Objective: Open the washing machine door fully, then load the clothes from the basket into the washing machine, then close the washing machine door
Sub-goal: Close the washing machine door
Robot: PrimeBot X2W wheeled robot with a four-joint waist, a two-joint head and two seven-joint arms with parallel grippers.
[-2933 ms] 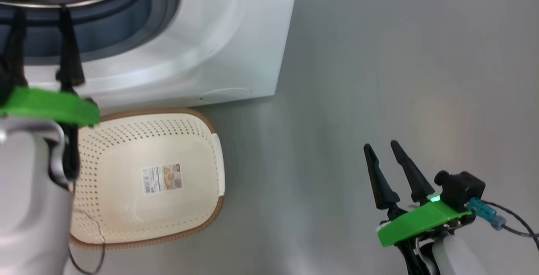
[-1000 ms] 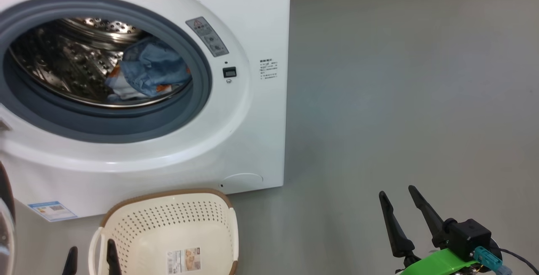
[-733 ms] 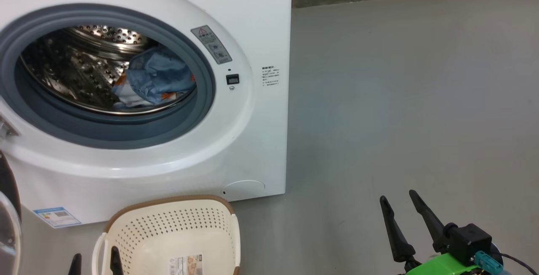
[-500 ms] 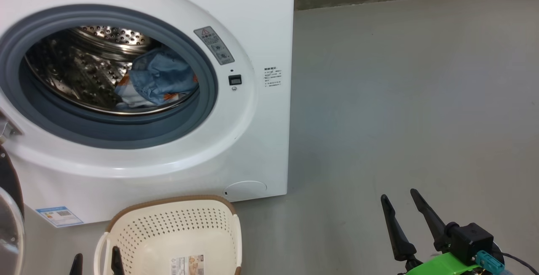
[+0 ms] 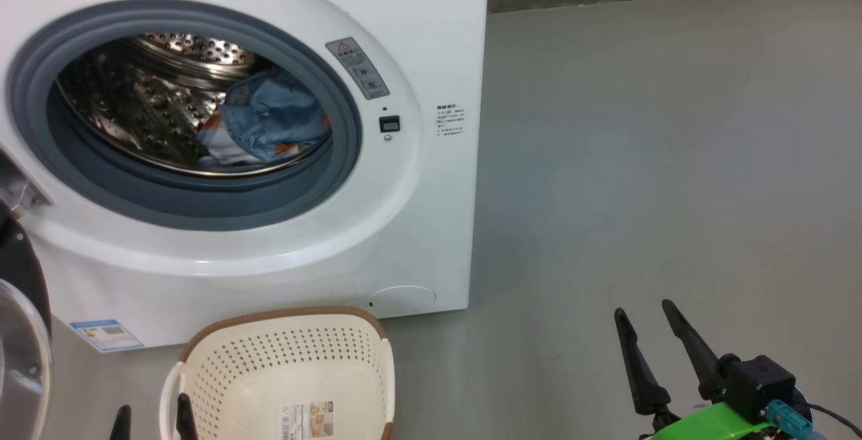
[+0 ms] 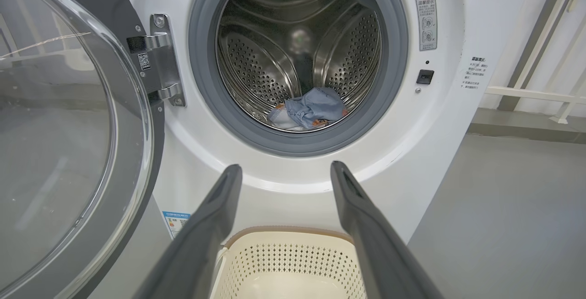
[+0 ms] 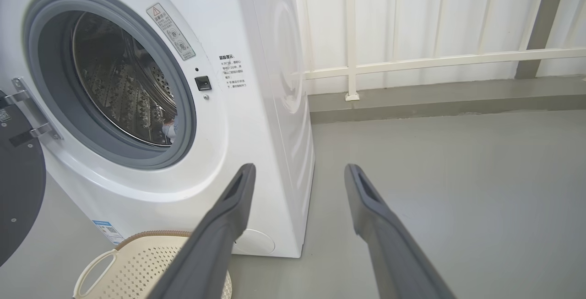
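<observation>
Clothes (image 5: 269, 120) inside washer (image 5: 417, 211), upper left of frame, well apart from left claw (image 5: 151, 405), wide, by basket (image 5: 289, 352) lower left. Right claw (image 5: 642, 308) wide, lower right, over floor (image 5: 640, 157). Door (image 5: 20, 271) open, left edge.

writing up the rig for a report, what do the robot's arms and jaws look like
The right gripper has two long, tapering dark jaws fixed to a bright green plate. Beside it sits a black box with a teal plug and a thin dark cable. The left gripper has the same dark grey jaws, grooved on their inner faces.
</observation>
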